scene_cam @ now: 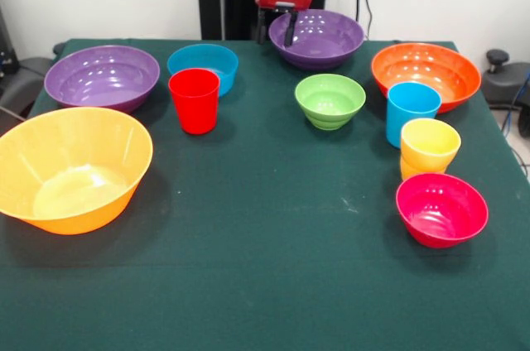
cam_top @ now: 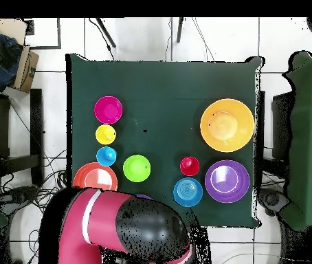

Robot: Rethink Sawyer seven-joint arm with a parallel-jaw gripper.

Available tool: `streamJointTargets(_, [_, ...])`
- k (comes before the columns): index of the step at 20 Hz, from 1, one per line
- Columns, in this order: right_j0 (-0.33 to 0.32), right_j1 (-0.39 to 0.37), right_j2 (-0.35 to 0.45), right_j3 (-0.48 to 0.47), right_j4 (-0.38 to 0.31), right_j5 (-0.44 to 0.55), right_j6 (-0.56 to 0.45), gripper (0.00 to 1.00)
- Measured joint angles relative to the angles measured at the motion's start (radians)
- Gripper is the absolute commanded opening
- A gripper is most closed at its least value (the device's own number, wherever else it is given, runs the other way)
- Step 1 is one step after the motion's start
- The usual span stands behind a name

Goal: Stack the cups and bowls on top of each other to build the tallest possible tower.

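No tower yet: only the yellow plastic cup (scene_cam: 430,142) sits stacked; gripper (scene_cam: 276,30) spread over the far purple plastic bowl (scene_cam: 319,36) rim, holding nothing.

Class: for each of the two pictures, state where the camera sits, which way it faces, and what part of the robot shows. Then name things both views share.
Front view: across the table, angled down, facing the robot; the gripper hangs over the far purple bowl.
Overhead view: above, looking straight down; the red and black arm fills the bottom.
Shared: the red cup, the green bowl, the yellow-orange bowl.
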Motion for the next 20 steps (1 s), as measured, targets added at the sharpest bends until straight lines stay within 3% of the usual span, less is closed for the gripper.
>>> streamJointTargets(20, [-0.015, 0.011, 0.000, -0.017, -0.023, -0.001, 0.000, 1.00])
